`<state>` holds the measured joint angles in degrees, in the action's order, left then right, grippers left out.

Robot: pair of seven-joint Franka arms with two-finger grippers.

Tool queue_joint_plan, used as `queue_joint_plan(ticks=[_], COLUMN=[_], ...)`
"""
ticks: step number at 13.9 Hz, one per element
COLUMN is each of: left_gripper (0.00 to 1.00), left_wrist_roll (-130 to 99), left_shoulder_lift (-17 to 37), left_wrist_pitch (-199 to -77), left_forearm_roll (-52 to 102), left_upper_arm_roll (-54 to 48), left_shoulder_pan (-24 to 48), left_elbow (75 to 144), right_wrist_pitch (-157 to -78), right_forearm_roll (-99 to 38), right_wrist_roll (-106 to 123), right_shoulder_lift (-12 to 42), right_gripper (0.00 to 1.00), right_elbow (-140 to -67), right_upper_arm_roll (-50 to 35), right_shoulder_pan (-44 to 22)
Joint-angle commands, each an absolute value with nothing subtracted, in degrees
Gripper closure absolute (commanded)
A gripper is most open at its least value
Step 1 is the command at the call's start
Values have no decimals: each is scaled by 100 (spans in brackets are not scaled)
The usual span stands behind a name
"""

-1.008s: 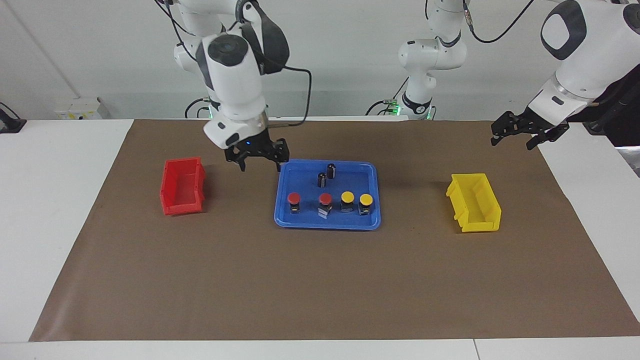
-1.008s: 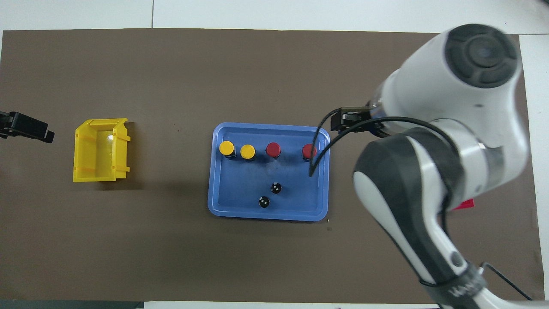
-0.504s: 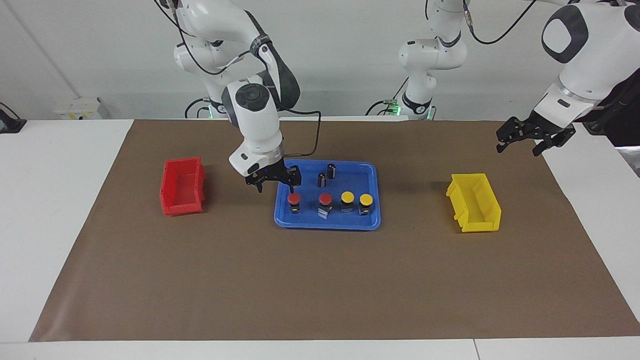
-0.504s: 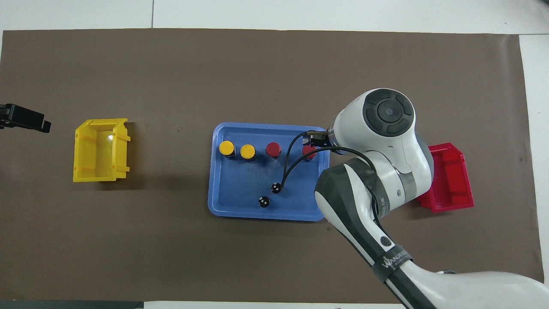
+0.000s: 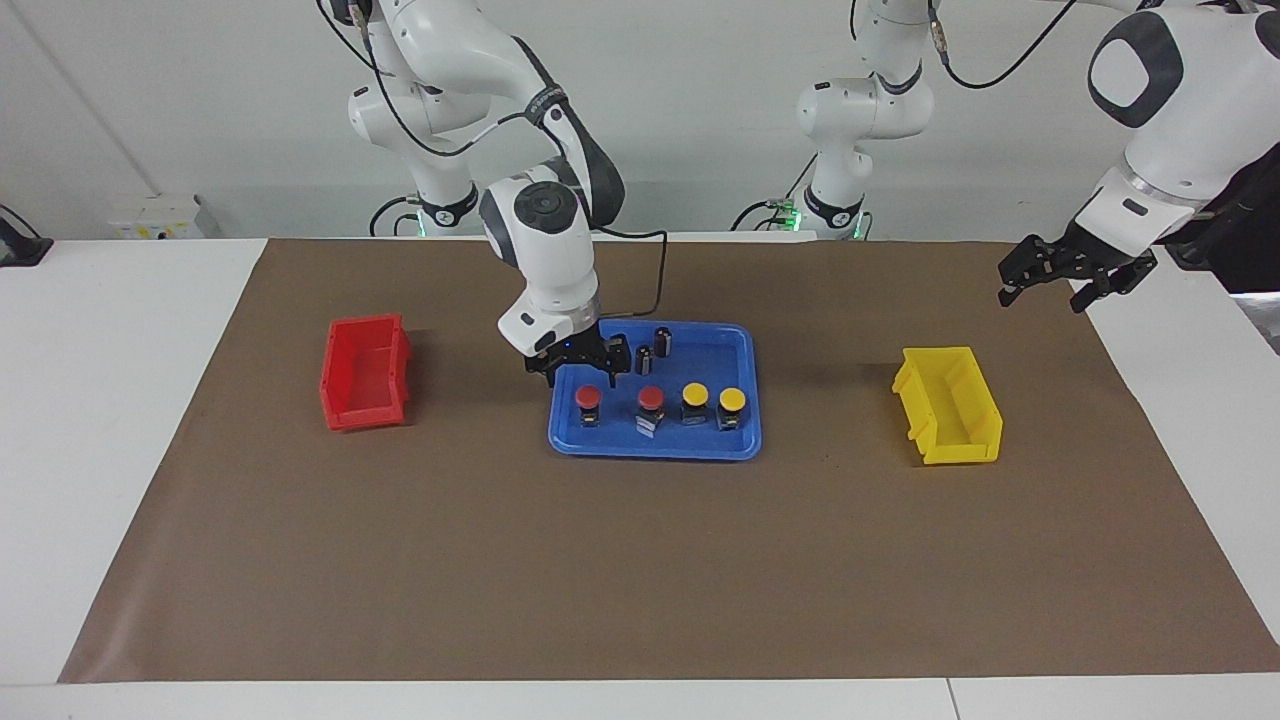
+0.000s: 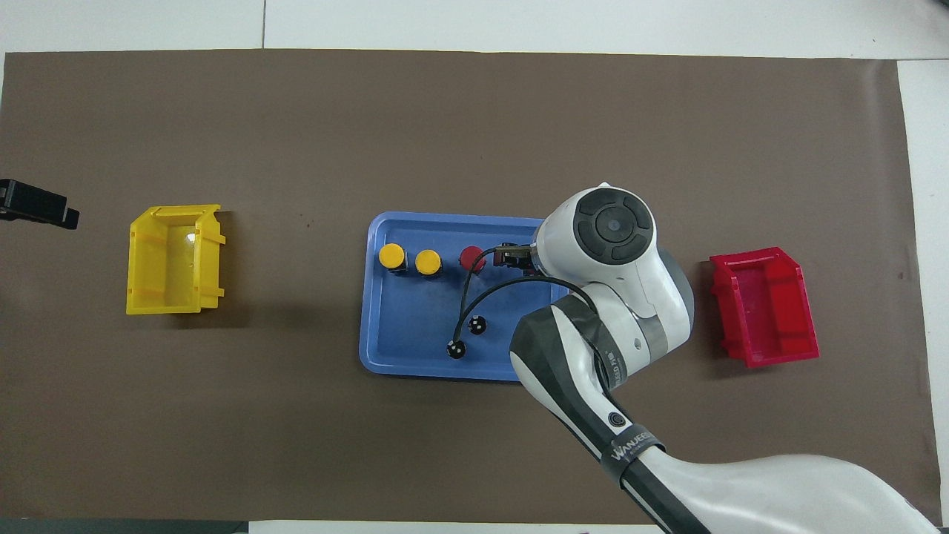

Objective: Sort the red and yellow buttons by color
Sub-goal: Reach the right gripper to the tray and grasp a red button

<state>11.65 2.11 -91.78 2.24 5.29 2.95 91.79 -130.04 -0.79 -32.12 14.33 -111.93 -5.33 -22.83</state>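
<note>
facing view: brown mat (image 5: 640, 560) covers white table (image 5: 110, 420), pale wall (image 5: 200, 100).

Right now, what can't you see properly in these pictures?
- Overhead view: the right arm hides the red button nearest the red bin, and its own tool.
- Overhead view: the left tool is cut off by the picture's edge.
- Facing view: the yellow bin hides its own inside.

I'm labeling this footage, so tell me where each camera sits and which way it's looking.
Facing view: high across the table, looking at both robots; both arms show in part, right gripper over the blue tray, left gripper waiting.
Overhead view: above the robots' end, looking steeply down; mostly the right arm shows.
Shared: tray, red bin, yellow bin, seen half a turn apart.
</note>
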Motion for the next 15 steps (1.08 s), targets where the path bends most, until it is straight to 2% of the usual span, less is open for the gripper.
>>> queue_joint_plan(ticks=[1,5,7,9,12,13,15], left_gripper=[0,0,0,0,0,0,0], left_wrist_roll=[1187,1187,1187,1187,1187,1178,1187], left_shoulder_lift=[70,70,70,70,70,70,70], left_wrist_pitch=[-9308,-9308,-9299,-9299,-9299,-9299,-9299], left_forearm_roll=[97,97,97,97,97,97,97], left_upper_arm_roll=[492,483,483,483,483,483,483], left_shoulder_pan=[194,185,193,193,193,193,193], left_elbow=[9343,9343,9343,9343,9343,9343,9343], right_wrist_pitch=[-13201,-13429,-13421,-13369,-13220,-12958,-12299], right_forearm_roll=[-114,-62,-53,-44,-44,-44,-79], right_wrist_roll=[-3208,-3225,-3199,-3164,-3147,-3129,-3041], right_shoulder_lift=[1459,1687,1696,1705,1696,1696,1600], right_gripper=[7,12,22,41,82,89,91], right_elbow=[-11276,-11259,-11250,-11224,-11154,-11005,-10453], right_upper_arm_roll=[-554,-554,-554,-554,-554,-554,-554], right_shoulder_pan=[-2250,-2390,-2382,-2373,-2303,-2216,-1987])
